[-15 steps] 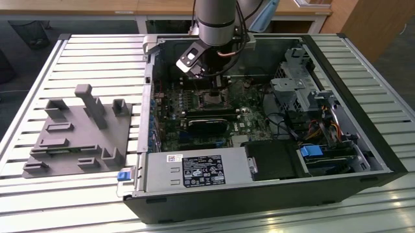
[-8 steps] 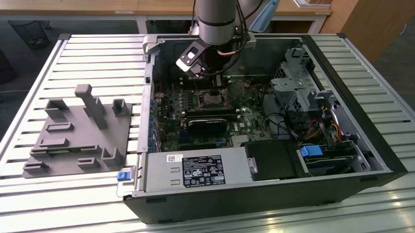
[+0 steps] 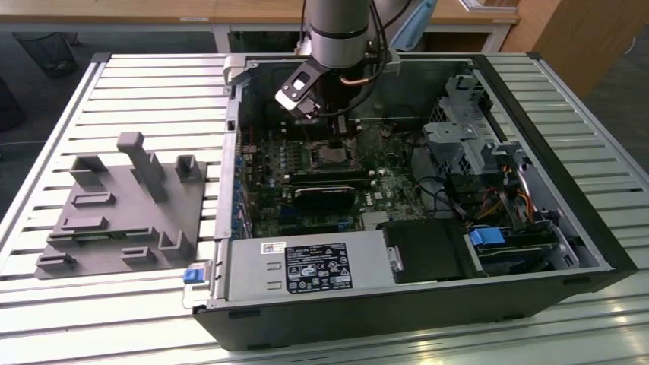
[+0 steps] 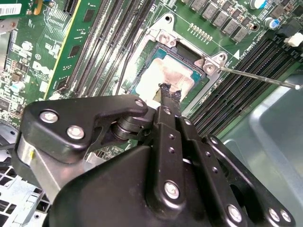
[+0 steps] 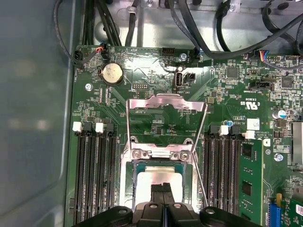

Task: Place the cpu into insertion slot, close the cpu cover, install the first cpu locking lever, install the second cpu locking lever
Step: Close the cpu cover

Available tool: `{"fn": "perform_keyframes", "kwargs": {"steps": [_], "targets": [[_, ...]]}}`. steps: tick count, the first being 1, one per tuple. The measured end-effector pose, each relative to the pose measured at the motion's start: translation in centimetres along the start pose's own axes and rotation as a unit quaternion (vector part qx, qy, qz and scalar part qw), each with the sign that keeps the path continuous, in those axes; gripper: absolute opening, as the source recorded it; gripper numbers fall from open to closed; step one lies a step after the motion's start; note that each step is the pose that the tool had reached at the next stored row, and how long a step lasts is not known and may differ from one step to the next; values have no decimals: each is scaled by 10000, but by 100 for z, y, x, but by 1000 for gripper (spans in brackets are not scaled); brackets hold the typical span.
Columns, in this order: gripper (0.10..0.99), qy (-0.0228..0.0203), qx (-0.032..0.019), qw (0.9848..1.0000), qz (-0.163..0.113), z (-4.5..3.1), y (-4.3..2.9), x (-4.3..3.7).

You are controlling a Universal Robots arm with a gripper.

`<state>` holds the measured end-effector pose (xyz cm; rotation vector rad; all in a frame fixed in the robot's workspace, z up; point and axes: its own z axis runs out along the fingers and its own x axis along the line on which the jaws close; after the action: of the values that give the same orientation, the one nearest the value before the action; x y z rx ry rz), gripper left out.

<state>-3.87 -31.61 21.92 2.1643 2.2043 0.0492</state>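
Resting flat in the insertion slot, the cpu shows its silvery top. The gripper has its fingers pressed together with nothing pinched between them, and the tips meet the cpu's top in both wrist views. The cpu cover is swung open, clear of the chip. One thin locking lever juts out beside the slot. In the exterior view the arm reaches down into the open computer case.
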Motion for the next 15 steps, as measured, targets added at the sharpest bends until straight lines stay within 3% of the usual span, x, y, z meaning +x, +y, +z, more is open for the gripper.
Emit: {"fn": "perform_keyframes", "kwargs": {"steps": [15], "targets": [[106,1,0,10000,0,-90,5,-1]]}}
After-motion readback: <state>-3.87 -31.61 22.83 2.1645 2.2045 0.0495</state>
